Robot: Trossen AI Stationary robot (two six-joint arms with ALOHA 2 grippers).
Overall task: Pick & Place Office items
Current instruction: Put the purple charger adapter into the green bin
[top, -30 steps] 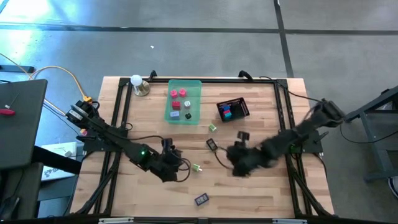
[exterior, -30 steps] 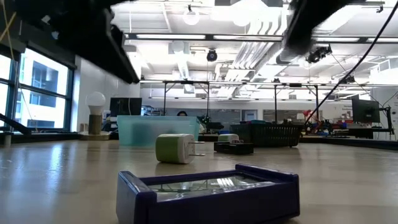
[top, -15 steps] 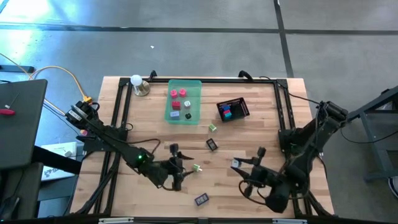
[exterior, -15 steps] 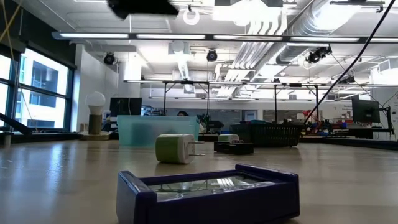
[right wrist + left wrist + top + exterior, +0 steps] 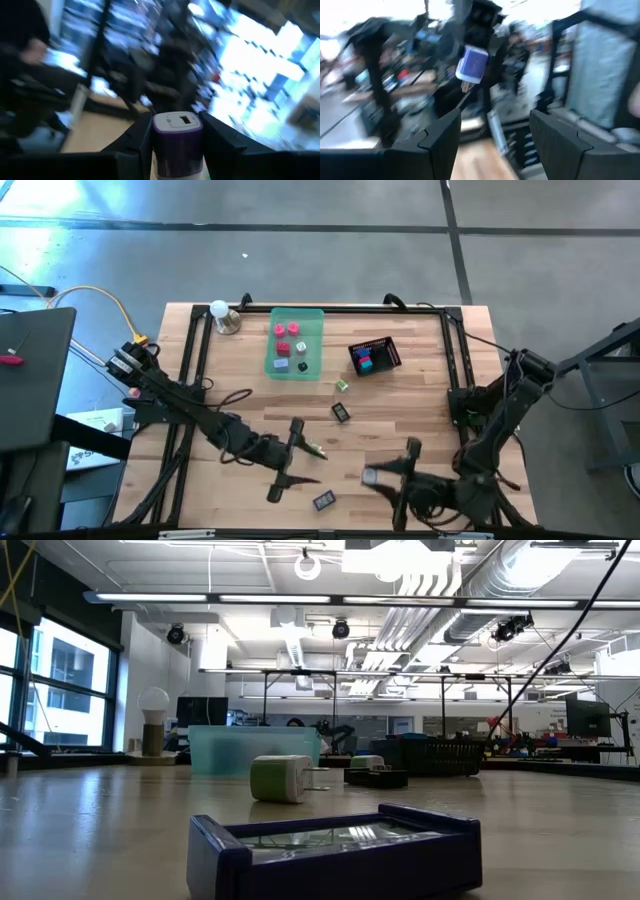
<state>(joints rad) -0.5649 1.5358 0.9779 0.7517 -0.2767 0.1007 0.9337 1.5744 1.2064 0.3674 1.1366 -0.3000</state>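
Observation:
My right gripper hovers over the table's near right part, shut on a small lavender-and-white block, one of the office items. My left gripper hangs open and holds nothing, over the near middle of the table and facing the right gripper. Loose items lie on the table: a dark purple one, a green-and-white one, a black one and another green-and-white one. The green tray holds pink and red pieces. The black mesh basket holds blue and red ones. My right gripper pinches the lavender-and-white block by its two opposite sides between the two fingers. The fingers lie level and point toward the table's left edge. The block's white end sticks out past the fingertips, and the block is lifted clear of the table.
A light bulb on a base stands at the far left corner. A black frame runs along the table's edges. In the low view the dark purple item lies nearest, with the green-and-white one behind it.
Both grippers have risen and tipped up from pointing down to about level. My right gripper has swung toward the table's near edge with the lavender-and-white block held clear. My left gripper has shifted slightly toward the near edge and stayed open.

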